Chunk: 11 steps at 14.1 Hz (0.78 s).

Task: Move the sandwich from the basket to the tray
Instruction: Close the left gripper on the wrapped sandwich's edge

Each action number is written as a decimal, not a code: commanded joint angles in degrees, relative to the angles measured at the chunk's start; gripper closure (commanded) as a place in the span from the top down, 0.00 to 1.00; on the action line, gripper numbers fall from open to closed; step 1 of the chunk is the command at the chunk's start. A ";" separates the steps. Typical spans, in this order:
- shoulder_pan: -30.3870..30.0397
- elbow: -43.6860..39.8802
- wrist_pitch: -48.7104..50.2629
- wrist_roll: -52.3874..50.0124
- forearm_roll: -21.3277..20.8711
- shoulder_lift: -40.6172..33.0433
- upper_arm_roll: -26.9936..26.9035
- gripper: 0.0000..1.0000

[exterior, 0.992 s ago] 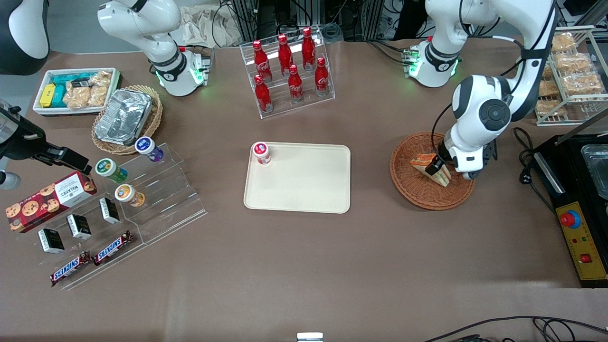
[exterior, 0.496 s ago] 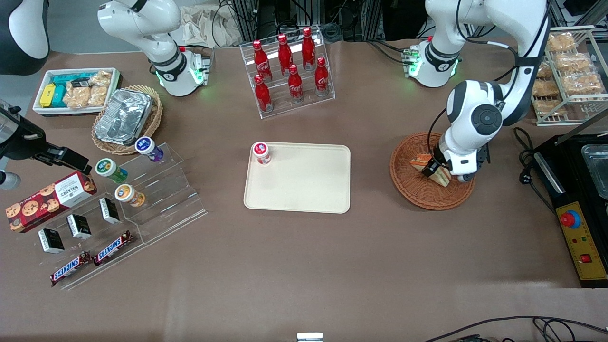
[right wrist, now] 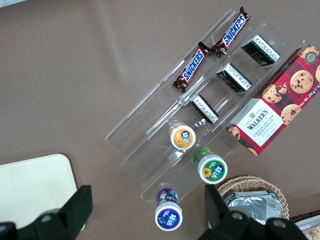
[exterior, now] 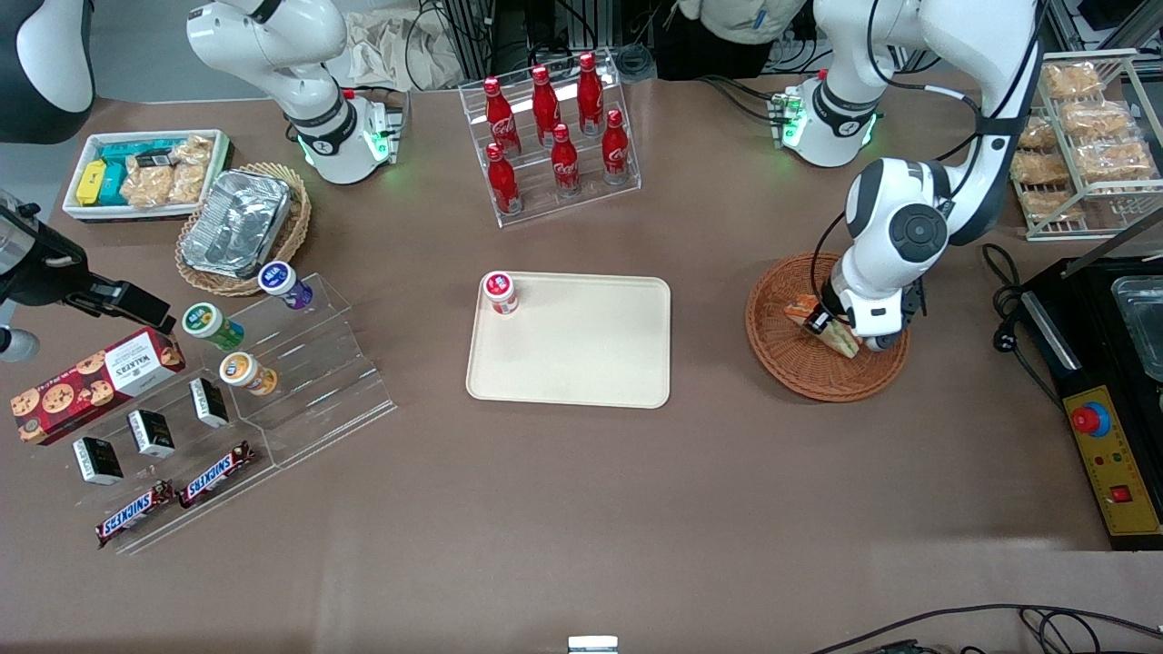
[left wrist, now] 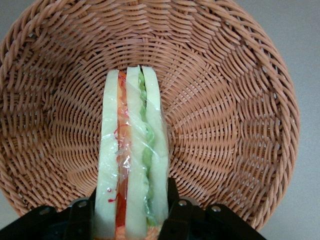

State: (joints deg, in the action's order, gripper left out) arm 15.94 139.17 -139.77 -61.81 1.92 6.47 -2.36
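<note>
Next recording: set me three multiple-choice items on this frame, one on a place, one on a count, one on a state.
1. Where is the triangular wedge sandwich?
A. in the round reddish-brown wicker basket
B. on the cream rectangular plastic tray
C. on the bare table

2. How many red bottles stand in the clear rack?
A. four
B. six
C. eight

3. What is the left arm's claw doing?
A. hanging open above the tray
B. shut on nothing
C. shut on the sandwich

Key: 1 A, wicker surrounds the wedge; 2 B, six caps are countable; 3 C, its fingers press both bread faces.

The claw (left wrist: 125, 217) grips the sandwich (left wrist: 131, 150) inside the basket (exterior: 800, 363), which sits beside the tray (exterior: 581, 354).
</note>
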 commanded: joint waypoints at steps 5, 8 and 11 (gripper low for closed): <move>0.41 -0.82 -0.16 -0.33 -0.60 -0.05 -0.19 0.00; 0.41 -5.28 6.32 -0.06 -0.69 -0.32 -0.28 0.00; 0.23 -14.15 18.00 0.37 -0.69 -0.23 -0.28 0.00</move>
State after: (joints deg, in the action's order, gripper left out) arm 15.94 131.07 -128.98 -61.69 1.82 6.34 -2.36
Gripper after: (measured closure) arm 0.767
